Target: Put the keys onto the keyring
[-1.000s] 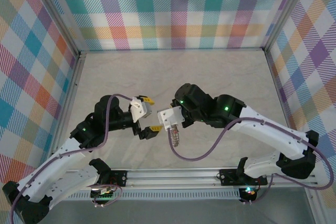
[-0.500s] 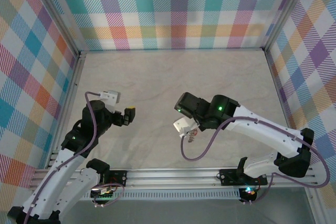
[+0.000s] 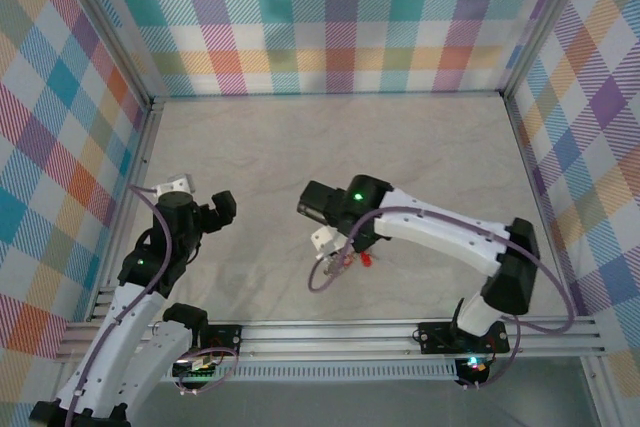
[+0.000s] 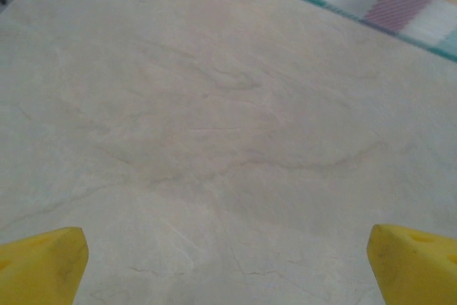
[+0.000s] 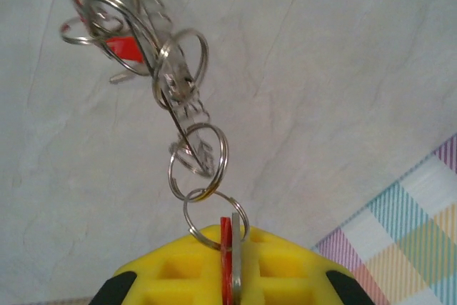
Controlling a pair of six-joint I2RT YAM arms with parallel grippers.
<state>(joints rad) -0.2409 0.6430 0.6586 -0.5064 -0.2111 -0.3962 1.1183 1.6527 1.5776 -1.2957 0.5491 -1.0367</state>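
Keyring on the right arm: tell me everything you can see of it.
The keyring looks like thin silver wire rings linked in a string, with a blurred coiled stretch at the far end. It dangles from the right gripper, whose yellow pads are shut on a red-headed key hooked into the nearest ring. Another red key sits further along. Whether it touches the table is unclear.

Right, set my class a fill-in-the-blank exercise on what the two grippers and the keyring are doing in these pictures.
1. The left gripper holds nothing over the table; its jaws stand wide ___.
2. The right gripper is shut on a key whose plastic head is ___.
3. From that key the keyring trails as a chain of linked metal ___.

Missing words: open; red; rings.
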